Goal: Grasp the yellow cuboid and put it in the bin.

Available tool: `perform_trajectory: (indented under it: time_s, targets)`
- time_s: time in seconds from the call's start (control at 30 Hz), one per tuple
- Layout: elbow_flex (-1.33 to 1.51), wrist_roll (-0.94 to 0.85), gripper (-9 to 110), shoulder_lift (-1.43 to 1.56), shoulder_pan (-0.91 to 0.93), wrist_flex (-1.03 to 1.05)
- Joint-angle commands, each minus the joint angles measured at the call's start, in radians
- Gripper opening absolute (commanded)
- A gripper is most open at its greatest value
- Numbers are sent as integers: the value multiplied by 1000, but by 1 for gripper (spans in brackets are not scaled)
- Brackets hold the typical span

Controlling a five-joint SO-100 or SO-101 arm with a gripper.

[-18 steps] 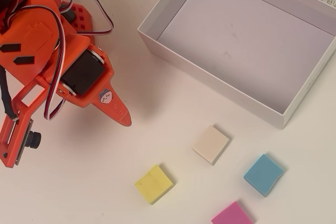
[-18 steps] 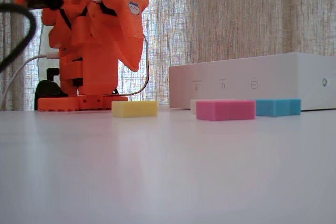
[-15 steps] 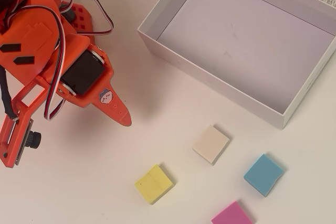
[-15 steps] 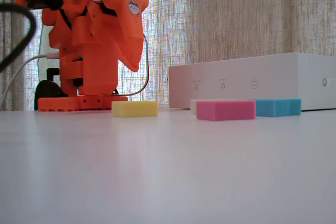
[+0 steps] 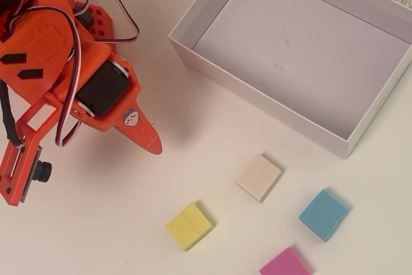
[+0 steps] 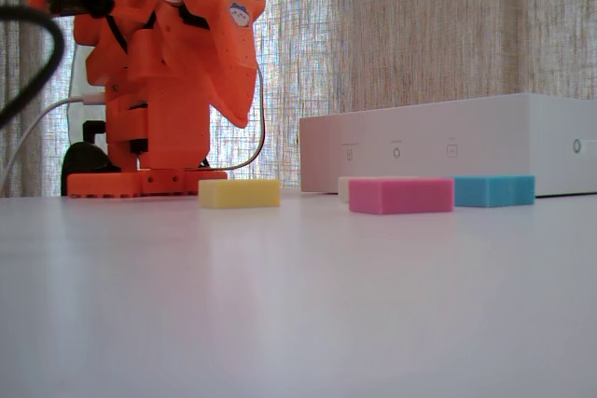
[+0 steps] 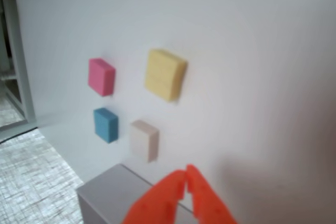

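Observation:
The yellow cuboid [image 5: 188, 225] lies flat on the white table, in front of the bin and apart from it. It also shows in the fixed view [image 6: 240, 194] and the wrist view [image 7: 165, 74]. The bin [image 5: 270, 102] is a large shallow white box with a pale lavender floor and nothing in it; its side wall shows in the fixed view [image 6: 438, 151] and one corner in the wrist view [image 7: 113, 192]. My orange gripper [image 5: 154, 146] hangs above the table, up and left of the cuboid. In the wrist view its jaws [image 7: 186, 174] are closed together with nothing between them.
A cream-white block [image 5: 259, 177], a blue block [image 5: 322, 214] and a pink block [image 5: 285, 265] lie near the cuboid, the cream-white one between it and the bin. The arm's base [image 6: 140, 179] stands at the back left in the fixed view. A curtain hangs behind the table.

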Motion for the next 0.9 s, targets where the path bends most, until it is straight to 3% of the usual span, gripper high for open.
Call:
perform_trajectory:
  time_s: [0.0, 0.17, 0.33, 0.67, 0.87]
  targets:
    - [0, -11, 2, -6, 5, -21]
    - [-144, -49, 21, -74, 3, -210]
    - [-522, -11, 27, -299, -54, -250]
    - [-1514, 167, 27, -790, -267, 80]
    - [-1529, 316, 27, -939, -222, 278]
